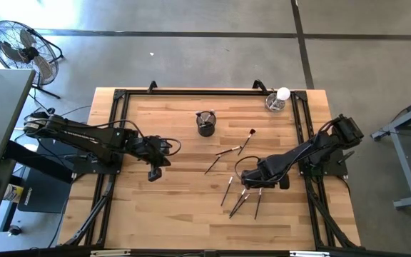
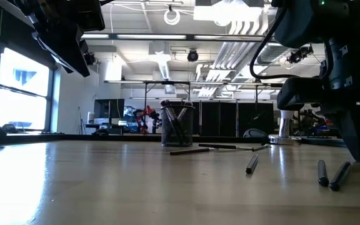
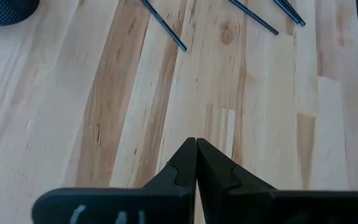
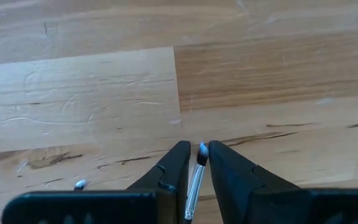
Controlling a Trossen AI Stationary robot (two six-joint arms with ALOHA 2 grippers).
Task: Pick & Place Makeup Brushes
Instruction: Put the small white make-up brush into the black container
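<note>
A grey concrete floor [image 1: 191, 57], crossed by dark seams, is seen around the wooden table [image 1: 170, 207]. A round black fan [image 1: 21, 48] is stood on the floor near the table's far left corner. In the level view, bright windows [image 2: 17, 94] are set on the left, and white pipes [image 2: 230, 69] and lamps are hung under the ceiling.

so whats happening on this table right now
The right gripper is low over the wooden table, its fingers on either side of a thin makeup brush, though a firm grip isn't clear. More brushes lie loose nearby, and a black cup already holds some. The left gripper waits shut over bare wood.
</note>
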